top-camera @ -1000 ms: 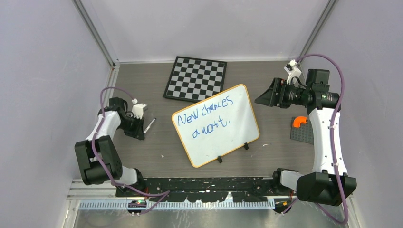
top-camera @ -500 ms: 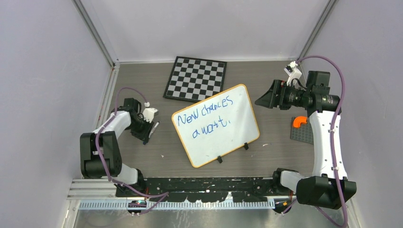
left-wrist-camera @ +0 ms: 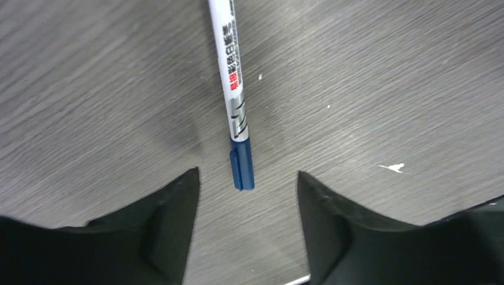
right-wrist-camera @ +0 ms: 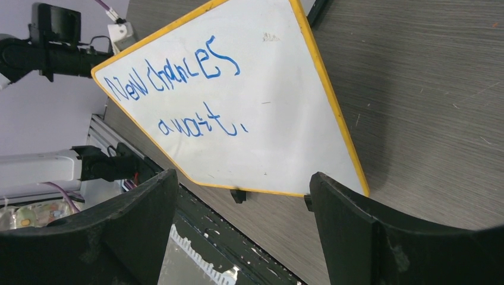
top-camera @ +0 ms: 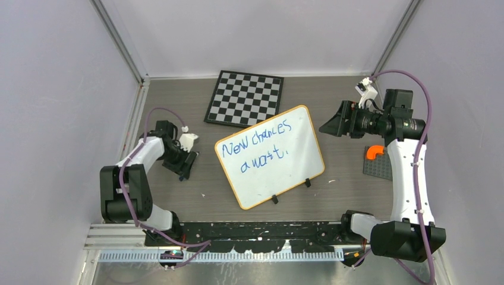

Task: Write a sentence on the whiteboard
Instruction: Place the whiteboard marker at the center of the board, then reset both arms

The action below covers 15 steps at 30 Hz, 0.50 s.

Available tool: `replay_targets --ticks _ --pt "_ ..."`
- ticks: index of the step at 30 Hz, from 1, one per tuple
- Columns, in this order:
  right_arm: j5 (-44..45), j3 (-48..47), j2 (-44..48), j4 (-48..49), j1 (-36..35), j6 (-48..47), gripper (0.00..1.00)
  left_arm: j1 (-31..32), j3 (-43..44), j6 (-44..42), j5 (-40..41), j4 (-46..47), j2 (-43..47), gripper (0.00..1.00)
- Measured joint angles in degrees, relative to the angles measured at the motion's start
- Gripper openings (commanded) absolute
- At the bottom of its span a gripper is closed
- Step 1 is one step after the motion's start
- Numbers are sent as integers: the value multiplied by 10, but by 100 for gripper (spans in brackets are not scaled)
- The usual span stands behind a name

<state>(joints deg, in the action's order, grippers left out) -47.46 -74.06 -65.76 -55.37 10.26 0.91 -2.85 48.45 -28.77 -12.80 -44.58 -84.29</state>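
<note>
your left jaws released, straddling marker [left-wrist-camera: 233, 77] end, untouched, flat on table [left-wrist-camera: 386, 89], 9 o'clock of whiteboard [top-camera: 270, 155] | your right jaws wide, empty, 2 o'clock | text "New chances await."

bright, even light, soft shadows, all views sharp.

Bent low at left with left gripper [left-wrist-camera: 246, 173] aimed straight down, jaws apart, and raised at right with right gripper [right-wrist-camera: 242, 177] pointing inward, jaws wide.
</note>
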Motion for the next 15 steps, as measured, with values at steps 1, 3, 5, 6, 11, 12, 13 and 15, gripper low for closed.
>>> replay_targets --ticks 1,3,5,6,11,12,13,15 --pt "3 -2 0 -4 0 -4 86 0 12 1 -3 -9 2 81" --pt "13 -12 0 -9 0 -11 86 0 42 1 -13 -30 7 92" --pt "24 -33 -4 -21 1 -21 86 0 90 5 -26 -58 14 99" --pt "29 -47 -8 -26 3 -25 86 0 121 9 -33 -72 16 100" --pt "44 -123 -43 -37 40 -49 86 -8 259 21 -80 -120 26 100" --pt "46 -134 -50 -37 49 -54 86 -13 283 28 -91 -127 26 100" --pt "48 -145 -59 -38 62 -59 86 -21 309 35 -103 -133 26 100" --pt "49 -161 -75 -39 85 -71 86 -43 353 56 -121 -138 26 100"
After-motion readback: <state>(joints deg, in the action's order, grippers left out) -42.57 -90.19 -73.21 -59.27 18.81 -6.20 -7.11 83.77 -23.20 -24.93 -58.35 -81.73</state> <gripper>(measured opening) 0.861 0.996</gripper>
